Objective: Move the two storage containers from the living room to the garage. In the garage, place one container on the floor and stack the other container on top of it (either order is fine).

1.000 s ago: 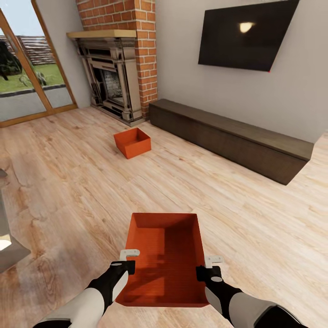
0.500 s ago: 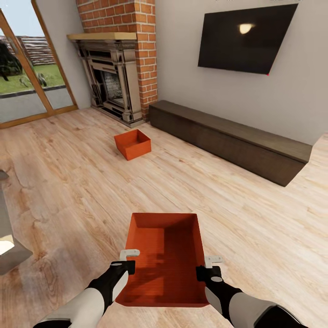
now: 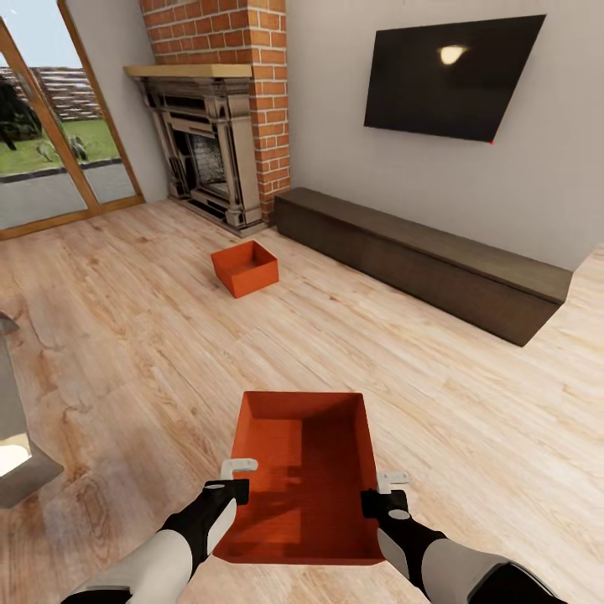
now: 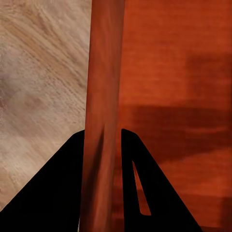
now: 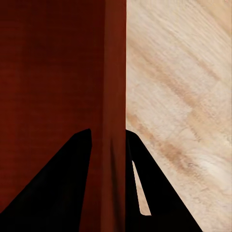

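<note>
I hold one orange-red storage container [image 3: 306,478] in front of me, above the light wood plank floor of the living room. My left gripper [image 3: 237,478] is shut on its left wall [image 4: 101,121], and my right gripper [image 3: 379,491] is shut on its right wall [image 5: 115,121]. Both walls run between dark fingers [image 4: 53,193] [image 5: 53,193] in the wrist views. The second storage container [image 3: 244,268] sits on the plank floor farther ahead, near the brick fireplace [image 3: 214,143].
A long dark low cabinet [image 3: 419,260] runs along the right wall under the wall TV [image 3: 449,75]. Glass doors with wooden frames [image 3: 50,134] stand at the far left. A pale grey furniture edge [image 3: 13,436] juts in at the left.
The whole view has shifted slightly: the far container, fireplace and cabinet sit a little lower, so the camera has moved. The held container and both grippers stay the same.
</note>
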`<state>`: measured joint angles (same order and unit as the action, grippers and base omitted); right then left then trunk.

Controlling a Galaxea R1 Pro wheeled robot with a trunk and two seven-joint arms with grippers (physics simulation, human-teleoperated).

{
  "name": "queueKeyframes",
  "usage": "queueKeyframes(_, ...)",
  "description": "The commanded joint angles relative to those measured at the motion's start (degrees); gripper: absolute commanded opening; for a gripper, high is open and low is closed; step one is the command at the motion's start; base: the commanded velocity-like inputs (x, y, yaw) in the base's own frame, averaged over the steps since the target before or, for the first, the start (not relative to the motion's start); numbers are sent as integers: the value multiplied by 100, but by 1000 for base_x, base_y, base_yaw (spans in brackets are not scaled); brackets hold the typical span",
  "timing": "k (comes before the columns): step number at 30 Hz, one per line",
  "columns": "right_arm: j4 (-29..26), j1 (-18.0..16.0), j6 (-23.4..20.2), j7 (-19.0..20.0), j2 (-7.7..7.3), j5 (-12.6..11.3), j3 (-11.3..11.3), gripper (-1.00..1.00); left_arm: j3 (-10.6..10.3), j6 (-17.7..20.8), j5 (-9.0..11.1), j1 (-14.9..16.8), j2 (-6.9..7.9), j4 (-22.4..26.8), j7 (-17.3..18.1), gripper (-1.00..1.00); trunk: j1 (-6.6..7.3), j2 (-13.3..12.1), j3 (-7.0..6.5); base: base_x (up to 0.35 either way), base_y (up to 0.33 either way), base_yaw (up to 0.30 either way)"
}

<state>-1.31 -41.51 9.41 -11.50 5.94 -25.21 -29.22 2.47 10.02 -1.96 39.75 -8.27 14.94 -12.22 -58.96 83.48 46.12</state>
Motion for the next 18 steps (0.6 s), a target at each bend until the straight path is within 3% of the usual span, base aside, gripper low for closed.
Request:
queueKeyframes(1, -9, -6, 53, -36, -14, -27, 30, -100, 61, 53, -77, -2, 9, -9, -45, -100, 23, -40, -15, 0, 0, 0)
queueKeyframes(18, -9, -6, 69, -36, -14, -27, 30, -100, 61, 54, -77, -2, 9, -9, -49, -100, 396, -721, -320, 0, 0, 0)
